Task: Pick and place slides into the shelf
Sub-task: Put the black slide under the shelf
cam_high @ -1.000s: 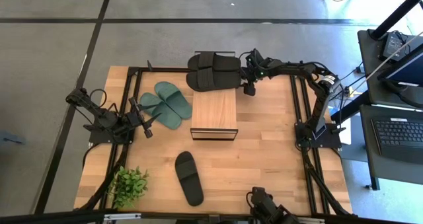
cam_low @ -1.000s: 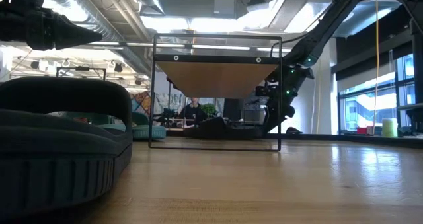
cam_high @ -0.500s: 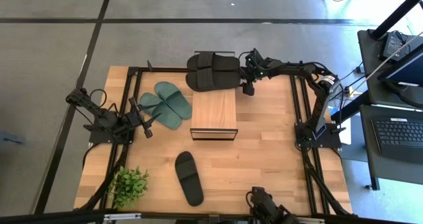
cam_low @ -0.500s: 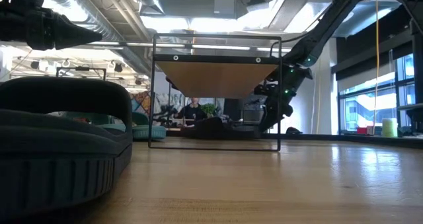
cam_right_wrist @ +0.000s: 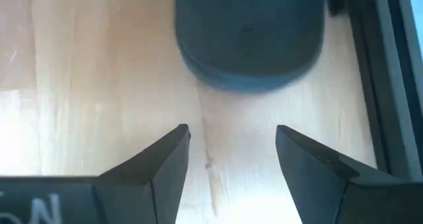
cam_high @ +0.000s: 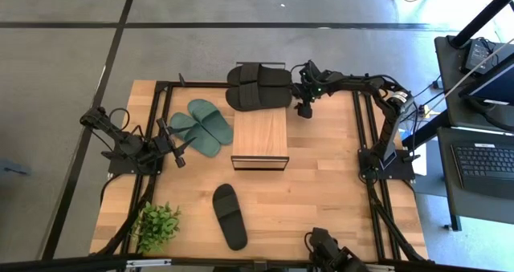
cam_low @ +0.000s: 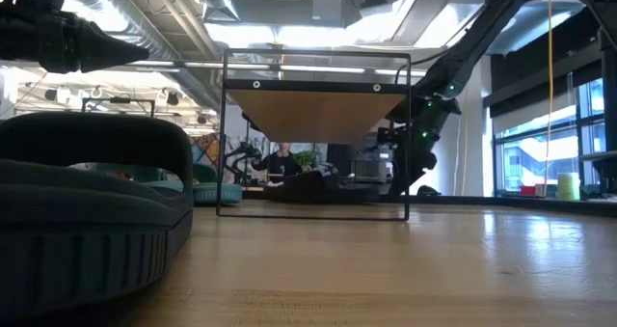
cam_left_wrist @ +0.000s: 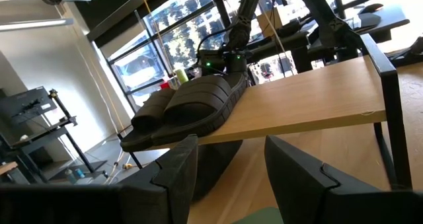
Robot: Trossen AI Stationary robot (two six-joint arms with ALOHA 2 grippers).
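A: Item one, the shelf (cam_high: 259, 136)?

B: I have it mid-table, plank top on a thin black frame, standing square on the table (cam_high: 337, 184).

A: Item two, slides?

B: Two black slides (cam_high: 259, 86) lie side by side on the far end of the shelf top, overhanging the far table edge. Two dark green slides (cam_high: 202, 126) lie on the table just beside the shelf's left side. One black slide (cam_high: 229, 216) lies alone on the near part of the table, well apart from the shelf.

A: Item three, grippers?

B: My right gripper (cam_high: 303, 106) hangs just beside the black pair, at their right ends, fingers apart and empty; its wrist view shows bare table wood between the fingers (cam_right_wrist: 158, 161) and a slide's rounded end beyond them. My left gripper (cam_high: 183, 148) waits at the table's left side near the green pair, fingers apart, nothing held.

A: Sundries?

B: One potted plant (cam_high: 157, 226) at the near left corner.
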